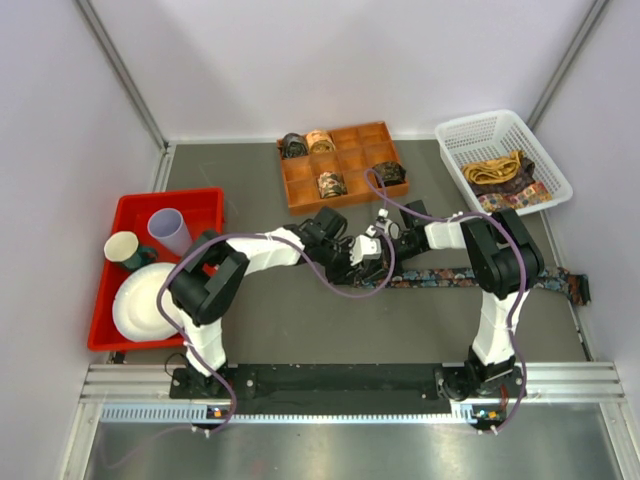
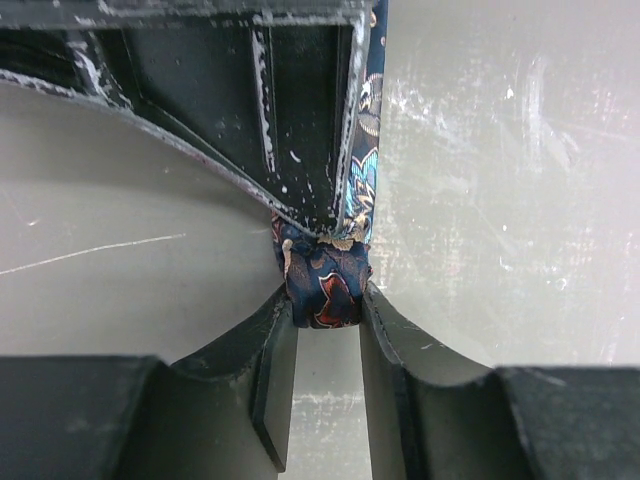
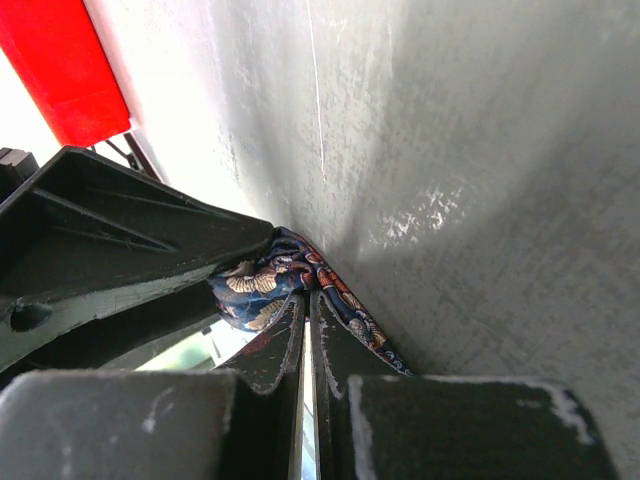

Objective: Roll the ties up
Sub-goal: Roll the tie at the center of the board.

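I'm pinching the starting coil of the tie mid-table with the left end effector, the right end effector clamping the band just beside it, aiming for tight, square turns

The top view is bright and even, lit from above, with soft shadows beneath the arms and sharp focus. In the left wrist view the tie is crisp, the near fingers blur, and glare streaks the table. The right wrist view blows out at upper left beside the red tray.
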You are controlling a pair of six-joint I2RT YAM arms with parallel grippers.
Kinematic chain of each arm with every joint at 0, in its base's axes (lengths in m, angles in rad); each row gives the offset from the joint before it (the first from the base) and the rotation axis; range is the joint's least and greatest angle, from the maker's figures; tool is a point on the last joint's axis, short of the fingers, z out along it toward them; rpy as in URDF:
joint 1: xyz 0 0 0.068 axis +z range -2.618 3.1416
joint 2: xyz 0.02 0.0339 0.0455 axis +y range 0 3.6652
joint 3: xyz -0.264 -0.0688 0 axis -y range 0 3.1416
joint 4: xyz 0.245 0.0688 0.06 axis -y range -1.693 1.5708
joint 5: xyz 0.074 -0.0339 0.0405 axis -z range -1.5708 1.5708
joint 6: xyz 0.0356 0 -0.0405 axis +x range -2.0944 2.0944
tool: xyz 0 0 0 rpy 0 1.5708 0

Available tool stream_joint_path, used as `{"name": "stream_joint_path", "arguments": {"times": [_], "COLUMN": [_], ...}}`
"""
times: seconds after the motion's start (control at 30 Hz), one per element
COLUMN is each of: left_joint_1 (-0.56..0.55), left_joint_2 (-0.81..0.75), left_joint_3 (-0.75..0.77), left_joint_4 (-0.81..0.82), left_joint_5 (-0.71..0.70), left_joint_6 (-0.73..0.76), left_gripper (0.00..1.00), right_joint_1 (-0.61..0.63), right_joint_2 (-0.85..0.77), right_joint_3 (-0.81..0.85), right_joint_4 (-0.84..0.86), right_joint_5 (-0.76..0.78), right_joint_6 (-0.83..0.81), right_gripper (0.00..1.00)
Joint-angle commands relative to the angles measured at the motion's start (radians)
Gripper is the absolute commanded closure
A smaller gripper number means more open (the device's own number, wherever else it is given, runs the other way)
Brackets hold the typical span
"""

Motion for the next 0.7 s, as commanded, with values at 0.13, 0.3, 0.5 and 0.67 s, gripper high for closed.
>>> {"name": "stream_joint_path", "arguments": {"times": [0.13,0.3,0.5,0.67], "left_joint_1": [-0.039,-0.04,-0.039,-0.025], "left_joint_2": [0.061,0.079,0.066,0.038], "left_joint_3": [0.083,0.074,0.04,-0.01], "left_joint_4": [0.074,0.085,0.081,0.071], "left_joint_5": [0.043,0.061,0.086,0.069], "left_joint_6": [-0.072,-0.117,-0.134,-0.138], "left_gripper": [0.65,0.65,0.58,0.52], "right_joint_1": [0.012,0.012,0.009,0.007], "right_joint_2": [0.015,0.014,0.011,0.014], "right_joint_3": [-0.009,-0.015,-0.024,-0.027], "right_joint_4": [0.004,0.01,0.02,0.024], "right_joint_5": [0.16,0.169,0.184,0.191], "right_joint_6": [-0.054,-0.051,-0.041,-0.037], "right_gripper": [1.0,1.0,1.0,1.0]}}
